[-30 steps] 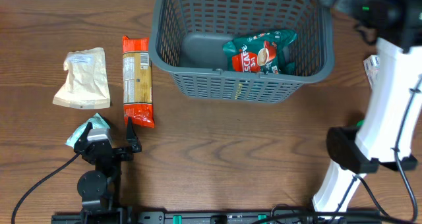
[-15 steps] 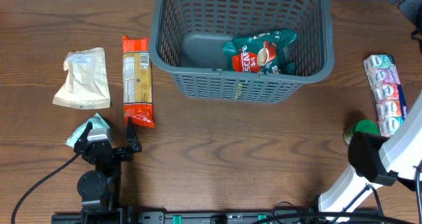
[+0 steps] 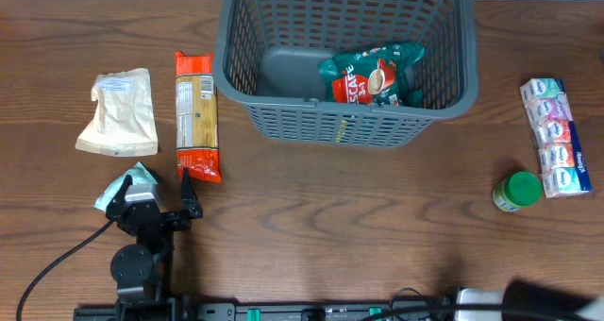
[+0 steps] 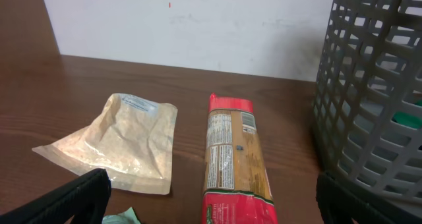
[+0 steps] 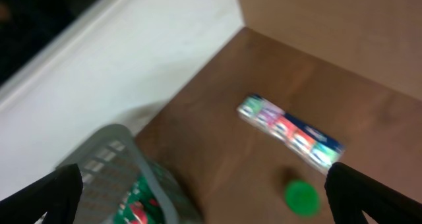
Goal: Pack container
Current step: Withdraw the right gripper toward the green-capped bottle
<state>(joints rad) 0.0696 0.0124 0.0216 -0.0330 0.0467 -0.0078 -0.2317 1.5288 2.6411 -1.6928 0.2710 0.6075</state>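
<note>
The dark grey slotted container (image 3: 283,123) stands at the back middle, with a green coffee packet (image 3: 373,76) inside; it also shows in the left wrist view (image 4: 376,99) and, blurred, in the right wrist view (image 5: 112,158). My left gripper (image 3: 154,206) is open and empty at the front left, over a small green packet (image 3: 140,177). A long red and tan packet (image 3: 196,113) lies just ahead of it (image 4: 234,151), with a beige pouch (image 3: 118,111) to its left (image 4: 122,145). My right gripper (image 5: 208,204) is open and empty, high above the table's right side.
A multicoloured strip pack (image 3: 555,137) and a green-lidded jar (image 3: 516,191) sit at the right; both show in the right wrist view, the strip pack (image 5: 290,132) and the jar (image 5: 302,196). A blurred part of the right arm (image 3: 491,300) shows at the front edge.
The right arm has pulled back from above the container's far right corner to the front right, almost out of the overhead view. The left arm and all objects have not moved.
</note>
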